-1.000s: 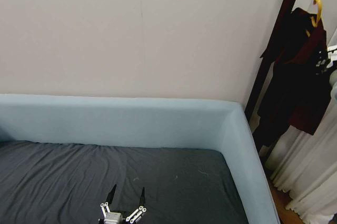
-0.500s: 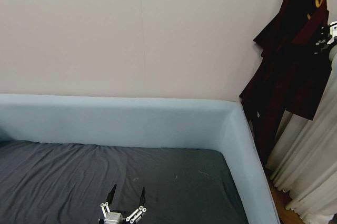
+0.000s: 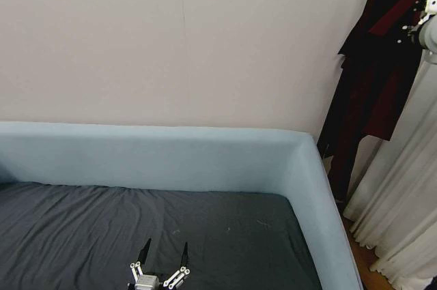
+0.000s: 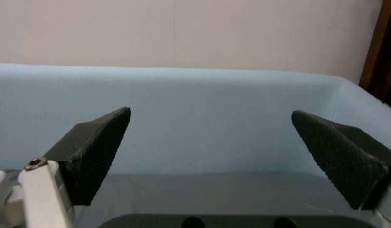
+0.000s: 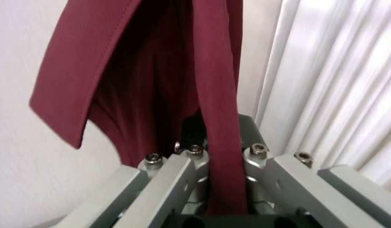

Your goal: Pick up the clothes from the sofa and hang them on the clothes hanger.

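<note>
Raised higher than before, head view: dark maroon cloth garment (image 3: 372,78) at the right gripper (image 3: 415,25), beyond the pale blue upholstered sofa (image 3: 171,160). Left wrist view: left gripper (image 4: 209,116) spread wide above the sofa seat. Right wrist view: clamped on the garment's fold.

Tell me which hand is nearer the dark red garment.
Right. The right hand is raised high, clamped on the dark red garment. The left hand hangs open, low over the sofa seat, far from it.
</note>
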Available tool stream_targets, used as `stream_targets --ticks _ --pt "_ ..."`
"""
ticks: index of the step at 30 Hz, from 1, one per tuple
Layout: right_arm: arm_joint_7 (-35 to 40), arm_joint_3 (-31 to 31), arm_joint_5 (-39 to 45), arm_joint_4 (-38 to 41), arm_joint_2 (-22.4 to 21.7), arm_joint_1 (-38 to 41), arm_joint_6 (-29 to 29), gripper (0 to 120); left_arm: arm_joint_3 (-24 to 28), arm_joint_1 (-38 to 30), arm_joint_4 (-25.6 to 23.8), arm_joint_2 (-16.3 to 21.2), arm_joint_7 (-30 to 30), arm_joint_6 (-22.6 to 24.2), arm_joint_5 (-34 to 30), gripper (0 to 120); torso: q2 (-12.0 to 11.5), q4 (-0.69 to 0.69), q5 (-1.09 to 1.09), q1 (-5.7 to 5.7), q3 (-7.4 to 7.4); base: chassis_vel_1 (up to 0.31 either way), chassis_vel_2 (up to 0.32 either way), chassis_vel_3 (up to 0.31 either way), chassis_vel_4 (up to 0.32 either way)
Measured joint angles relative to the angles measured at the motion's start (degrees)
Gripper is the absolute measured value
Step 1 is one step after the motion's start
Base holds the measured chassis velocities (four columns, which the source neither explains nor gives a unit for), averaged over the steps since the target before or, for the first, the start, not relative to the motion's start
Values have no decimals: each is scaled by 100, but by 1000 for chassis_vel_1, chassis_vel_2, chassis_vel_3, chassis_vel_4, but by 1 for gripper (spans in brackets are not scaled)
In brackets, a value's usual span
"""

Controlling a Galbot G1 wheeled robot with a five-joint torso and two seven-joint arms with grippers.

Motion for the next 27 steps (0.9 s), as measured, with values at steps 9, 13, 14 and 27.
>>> stream_targets --ticks 9,13,14,27 --pt "513 -73 485 -741 472 222 10 1 0 0 0 0 0 -1 0 100 0 -2 1 0 0 0 0 0 0" --pt "646 -3 515 -890 560 134 118 1 0 0 0 0 0 0 0 100 0 0 0 0 0 0 0 0 0" --pt "646 -3 515 -890 560 134 118 1 0 0 0 0 0 0 0 100 0 0 0 0 0 0 0 0 0" --pt "648 189 511 -1694 1052 158 130 1 0 0 0 0 0 -1 0 100 0 -1 0 0 -1 0 0 0 0"
